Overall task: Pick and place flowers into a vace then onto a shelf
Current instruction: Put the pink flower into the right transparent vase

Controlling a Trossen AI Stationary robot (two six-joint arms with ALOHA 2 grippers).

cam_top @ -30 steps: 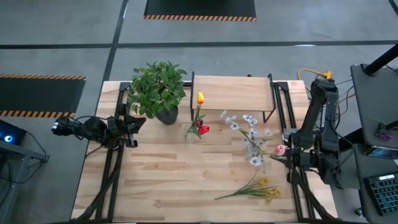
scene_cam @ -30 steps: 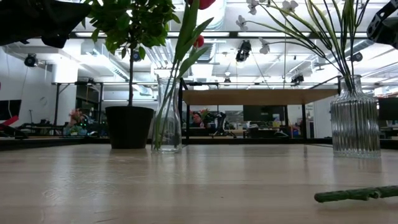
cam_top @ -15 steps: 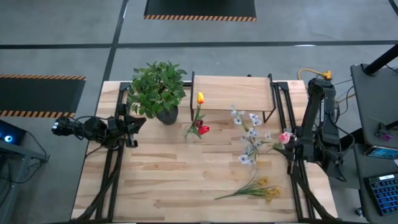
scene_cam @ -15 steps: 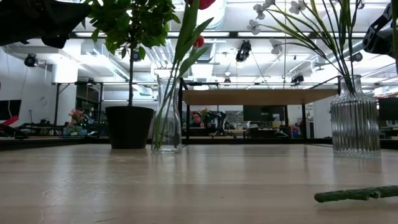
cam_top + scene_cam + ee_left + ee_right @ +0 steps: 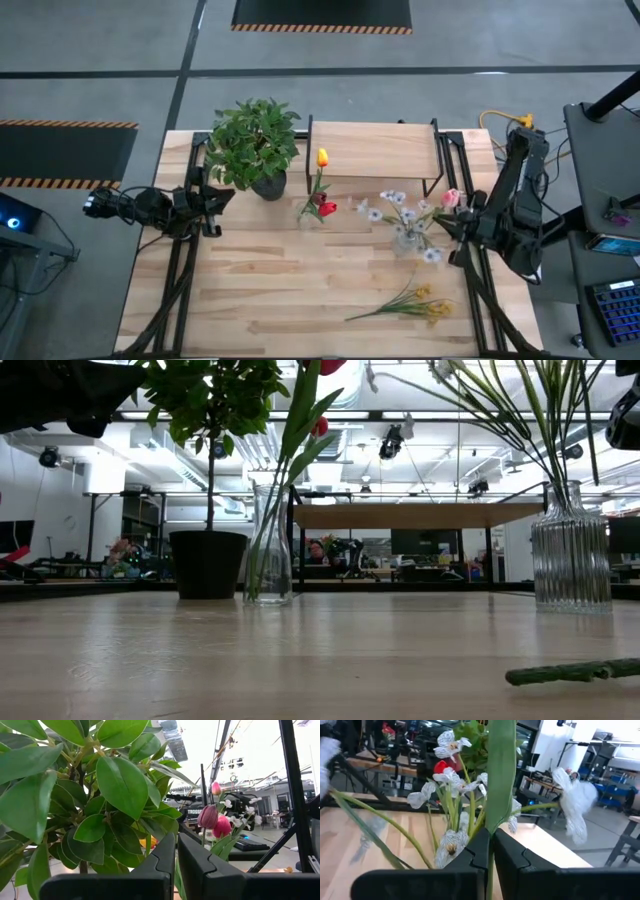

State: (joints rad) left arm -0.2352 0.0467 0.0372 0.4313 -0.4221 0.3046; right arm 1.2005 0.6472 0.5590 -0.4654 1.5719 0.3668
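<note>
1. Right claw (image 5: 462, 222) near the right edge of the table (image 5: 270, 300), clamped on the stem of the pink bud flower (image 5: 450, 198).
2. Ribbed glass vase (image 5: 405, 236) with white-lilac sprigs (image 5: 392, 207) just beside that claw, toward the table middle.
3. Bud above, stem hanging down: probably needs the stem end over the vase mouth.
4. Left claw (image 5: 207, 200) waiting by the potted plant (image 5: 253, 140), fingers nearly together, holding nothing.
5. Shelf (image 5: 372, 146) at the back edge, close behind the vase.

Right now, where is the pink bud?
In the high view, the pink bud is at the table's right side, held on its stem by the right gripper, beside the white sprigs and just off the shelf's front right corner.
</note>
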